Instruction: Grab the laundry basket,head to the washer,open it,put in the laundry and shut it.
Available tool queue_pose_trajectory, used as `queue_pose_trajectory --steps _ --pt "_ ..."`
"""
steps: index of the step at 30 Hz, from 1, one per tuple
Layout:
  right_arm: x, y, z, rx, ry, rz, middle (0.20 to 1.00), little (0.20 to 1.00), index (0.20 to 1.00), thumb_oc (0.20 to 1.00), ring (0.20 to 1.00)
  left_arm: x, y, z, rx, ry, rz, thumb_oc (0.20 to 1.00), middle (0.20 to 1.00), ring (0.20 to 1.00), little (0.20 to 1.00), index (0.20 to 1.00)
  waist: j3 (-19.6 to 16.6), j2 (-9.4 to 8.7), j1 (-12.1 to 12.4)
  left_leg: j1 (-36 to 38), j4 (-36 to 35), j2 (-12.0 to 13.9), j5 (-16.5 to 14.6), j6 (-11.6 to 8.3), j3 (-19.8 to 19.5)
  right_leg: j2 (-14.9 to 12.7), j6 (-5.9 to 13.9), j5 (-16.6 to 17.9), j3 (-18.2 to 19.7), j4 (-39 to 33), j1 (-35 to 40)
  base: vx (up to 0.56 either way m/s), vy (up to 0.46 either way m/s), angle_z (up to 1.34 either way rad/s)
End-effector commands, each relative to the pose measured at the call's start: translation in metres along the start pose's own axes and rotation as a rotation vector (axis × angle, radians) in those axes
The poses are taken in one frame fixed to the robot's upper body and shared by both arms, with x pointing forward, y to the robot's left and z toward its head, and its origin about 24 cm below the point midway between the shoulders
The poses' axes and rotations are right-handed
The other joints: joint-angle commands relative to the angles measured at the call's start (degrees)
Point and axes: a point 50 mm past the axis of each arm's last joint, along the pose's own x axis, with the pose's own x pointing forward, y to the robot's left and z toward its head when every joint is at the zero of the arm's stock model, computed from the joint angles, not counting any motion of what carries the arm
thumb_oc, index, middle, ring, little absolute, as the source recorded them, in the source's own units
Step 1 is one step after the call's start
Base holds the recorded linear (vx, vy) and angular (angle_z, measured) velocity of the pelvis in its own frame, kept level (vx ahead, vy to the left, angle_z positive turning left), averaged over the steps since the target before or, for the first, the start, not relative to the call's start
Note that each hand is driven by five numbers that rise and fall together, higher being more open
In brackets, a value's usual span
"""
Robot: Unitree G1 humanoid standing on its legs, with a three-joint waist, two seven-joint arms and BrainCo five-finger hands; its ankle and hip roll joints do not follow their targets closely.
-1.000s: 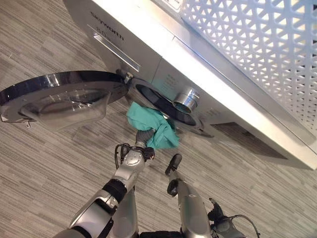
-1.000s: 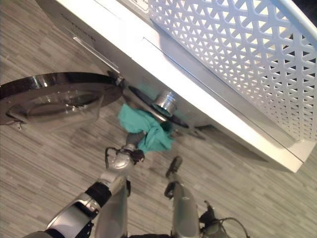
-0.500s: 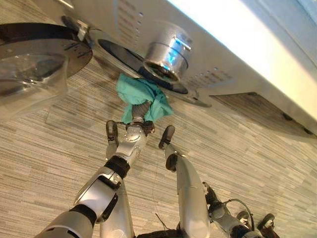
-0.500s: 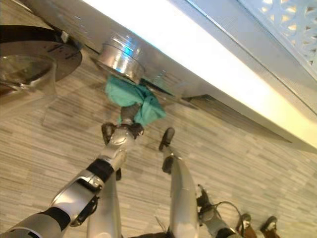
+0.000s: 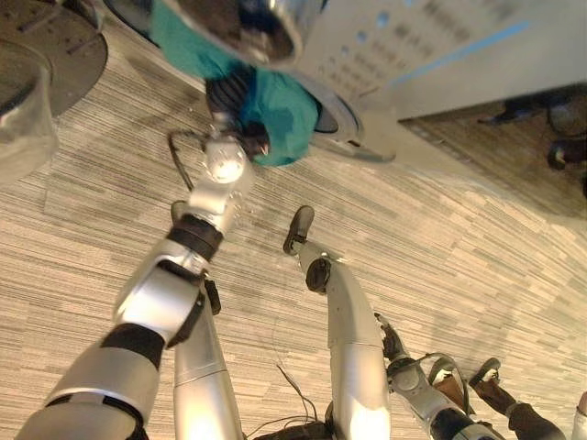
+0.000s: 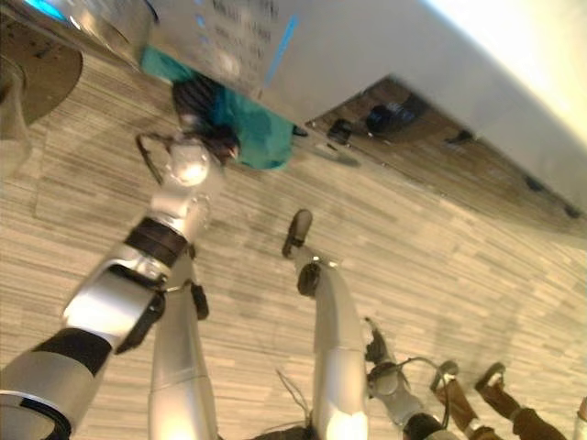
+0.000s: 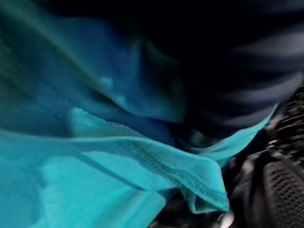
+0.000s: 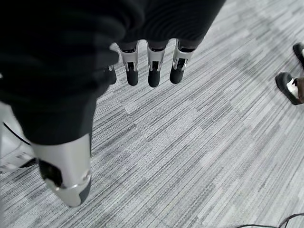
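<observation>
At twelve o'clock, my left hand (image 5: 231,92) grips the cloth (image 5: 280,115) at the washer (image 5: 431,46) mouth. My wrist view adds its folded hem (image 7: 180,178); my right hand (image 8: 152,61) hangs open over floor (image 8: 199,156).

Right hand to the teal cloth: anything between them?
A silver leg and striped floor between the right hand and the teal cloth, seen in the left eye view.

Your left arm reaches forward and up from the lower left, wrist cover leading, and the left hand (image 5: 240,108) is buried in teal cloth, so you cannot read whether it is clasped or slack. Your right arm hangs low at the lower right, away from the left. The right hand (image 8: 142,33) points down toward the floor with its fingers (image 8: 154,66) straight and relaxed in a row, the thumb apart from them, nothing in its grasp.
</observation>
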Motion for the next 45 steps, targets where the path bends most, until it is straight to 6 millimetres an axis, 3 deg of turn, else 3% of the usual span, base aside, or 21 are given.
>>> queue_pose_trajectory --steps 1,7,10,13,16,17,22,27,31,32,33,37,39,40,41,42,43,44,45 --pt "-0.008 0.006 0.037 0.176 -0.198 0.04 1.0 1.0 1.0 1.0 1.0 0.014 0.023 0.03 0.024 -0.156 0.066 0.2 0.2 0.2 0.2 0.2 -5.68 -0.06 0.03 -7.37 7.73 3.82 -6.47 0.4 1.62 -1.52 5.87 -0.55 3.49 3.49 -2.97 0.05 0.0 -0.06" --pt "-0.01 -0.003 0.047 0.199 -0.25 0.033 1.0 1.0 1.0 1.0 1.0 0.02 0.023 0.059 0.014 -0.259 0.073 0.2 0.2 0.2 0.2 0.2 -7.91 0.09 -0.37 -13.75 16.92 4.14 -10.51 0.99 1.17 -2.06 4.88 -3.34 3.69 10.08 -8.45 0.07 0.002 -0.08" --pt "-0.012 -0.008 0.048 0.19 -0.27 0.028 1.0 1.0 1.0 1.0 1.0 0.022 -0.003 0.074 -0.013 -0.301 0.01 0.2 0.2 0.2 0.2 0.2 -8.54 0.53 -0.9 -16.22 20.56 3.62 -11.88 1.65 0.64 -2.22 4.7 -4.31 4.64 12.21 -10.41 0.06 -0.005 -0.07" --pt "-0.01 -0.019 0.046 0.154 -0.267 -0.005 1.0 1.0 1.0 1.0 1.0 0.025 -0.055 0.087 -0.019 -0.298 -0.103 0.2 0.2 0.2 0.2 0.2 -9.29 1.53 -1.89 -17.57 21.92 3.15 -12.18 2.15 0.45 -2.27 4.45 -5.02 5.68 13.28 -11.76 0.04 0.003 0.04" --pt "-0.01 -0.028 0.047 0.151 -0.276 -0.039 1.0 1.0 1.0 1.0 1.0 0.027 -0.071 0.097 0.012 -0.312 -0.144 0.2 0.2 0.2 0.2 0.2 -9.61 2.12 -2.48 -17.99 22.26 3.29 -12.25 2.44 0.61 -1.9 4.3 -5.18 6.25 13.61 -12.38 0.01 0.004 -0.02" --pt "-0.01 -0.036 0.044 0.152 -0.267 -0.075 1.0 1.0 1.0 1.0 1.0 0.028 -0.088 0.113 -0.022 -0.334 -0.186 0.2 0.2 0.2 0.2 0.2 -9.56 2.9 -2.89 -18.34 22.97 3.38 -12.63 2.71 0.95 -1.54 4.34 -5.32 6.92 13.96 -13.19 0.02 0.009 -0.1" --pt "-0.017 -0.043 0.039 0.132 -0.259 -0.089 1.0 1.0 1.0 1.0 1.0 0.003 -0.123 0.123 -0.188 -0.362 -0.321 0.2 0.2 0.2 0.2 0.2 -9.5 4.04 -2.81 -18.67 25.45 3.69 -13.76 3.02 1.42 -0.37 4.24 -5.45 8.37 14.7 -14.17 0.02 0.013 -0.08" --pt "-0.02 -0.051 0.04 0.127 -0.278 -0.104 1.0 1.0 1.0 1.0 1.0 0.005 -0.135 0.145 -0.23 -0.393 -0.33 0.2 0.2 0.2 0.2 0.2 -9.67 4.22 -3.39 -19.43 27.26 4.34 -14.77 3.38 2.11 1.05 4.38 -5.15 9.8 14.67 -15.48 0.02 0.027 -0.16" --pt "-0.019 -0.063 0.043 0.109 -0.293 -0.141 1.0 1.0 1.0 1.0 1.0 0.008 -0.138 0.182 -0.303 -0.47 -0.324 0.2 0.2 0.2 0.2 0.2 -10.37 4.65 -3.94 -20.18 26.96 4.21 -14.5 3.43 2.57 1.4 4.77 -4.75 10.58 14.33 -16.45 0.02 0.002 -0.11" --pt "-0.02 -0.069 0.044 0.105 -0.302 -0.158 1.0 1.0 1.0 1.0 1.0 0.003 -0.139 0.211 -0.372 -0.554 -0.347 0.2 0.2 0.2 0.2 0.2 -10.99 4.89 -4.17 -20.52 26.27 4.16 -14.07 3.3 2.62 1.54 4.87 -4.57 10.79 13.94 -17.04 0.02 -0.007 -0.05" --pt "-0.02 -0.069 0.044 0.104 -0.302 -0.159 1.0 1.0 1.0 1.0 1.0 0.003 -0.139 0.211 -0.374 -0.555 -0.347 0.2 0.2 0.2 0.2 0.2 -11.0 4.92 -4.17 -20.56 26.21 4.16 -14.02 3.3 2.66 1.55 4.87 -4.53 10.82 13.91 -17.12 0.0 0.0 0.0" --pt "-0.025 -0.078 0.04 0.097 -0.302 -0.175 1.0 1.0 1.0 1.0 1.0 -0.015 -0.141 0.248 -0.487 -0.686 -0.408 0.2 0.2 0.2 0.2 0.2 -12.01 5.14 -4.63 -20.78 25.29 4.63 -13.31 2.89 3.06 2.02 4.96 -4.09 10.89 13.35 -17.73 0.0 0.0 0.0" --pt "-0.03 -0.081 0.034 0.086 -0.295 -0.174 1.0 1.0 1.0 1.0 1.0 -0.01 -0.137 0.244 -0.441 -0.677 -0.384 0.2 0.2 0.2 0.2 0.2 -12.65 5.23 -4.54 -20.91 24.72 4.81 -12.96 2.81 3.17 2.32 4.97 -3.67 10.81 12.79 -17.82 0.0 0.0 0.0" --pt "-0.03 -0.081 0.031 0.082 -0.285 -0.165 1.0 1.0 1.0 1.0 1.0 0.0 -0.135 0.232 -0.327 -0.632 -0.368 1.0 1.0 1.0 1.0 1.0 -12.97 5.59 -4.36 -20.9 24.28 4.88 -12.75 2.81 3.27 2.29 5.07 -3.33 10.66 12.34 -17.81 0.0 0.0 0.0" --pt "-0.031 -0.083 0.027 0.082 -0.271 -0.164 1.0 1.0 1.0 1.0 1.0 0.016 -0.127 0.214 -0.135 -0.565 -0.357 1.0 1.0 1.0 1.0 1.0 -13.15 6.18 -3.95 -20.85 23.79 4.95 -12.43 2.8 3.3 2.22 5.07 -3.16 10.61 12.05 -17.75 0.0 0.0 0.0" --pt "-0.03 -0.082 0.028 0.083 -0.274 -0.161 1.0 1.0 1.0 1.0 1.0 0.017 -0.127 0.215 -0.131 -0.564 -0.361 1.0 1.0 1.0 1.0 1.0 -13.09 6.06 -4.07 -20.83 23.66 4.93 -12.35 2.78 3.26 2.23 5.07 -3.11 10.53 11.91 -17.7 -0.03 0.017 -0.04" --pt "-0.03 -0.083 0.024 0.103 -0.256 -0.154 1.0 1.0 1.0 1.0 1.0 0.043 -0.101 0.188 0.17 -0.457 -0.328 1.0 1.0 1.0 1.0 1.0 -13.18 7.06 -3.34 -20.77 22.57 4.76 -11.83 2.73 3.35 2.03 5.04 -2.83 10.36 11.45 -17.54 -0.03 0.015 -0.03" --pt "-0.026 -0.081 0.025 0.119 -0.247 -0.15 1.0 1.0 1.0 1.0 1.0 0.048 -0.099 0.181 0.308 -0.438 -0.335 1.0 1.0 1.0 1.0 1.0 -12.99 7.4 -2.96 -20.62 22.0 4.62 -11.53 2.67 3.46 1.86 4.98 -2.73 10.21 11.14 -17.39 -0.05 0.027 -0.02" --pt "-0.022 -0.082 0.027 0.136 -0.243 -0.15 1.0 1.0 1.0 1.0 1.0 0.059 -0.084 0.165 0.662 -0.4 -0.322 1.0 1.0 1.0 1.0 1.0 -12.8 8.19 -1.97 -20.44 21.59 4.33 -11.18 2.7 3.7 1.62 4.95 -2.6 10.16 10.93 -17.27 -0.03 0.015 0.01"
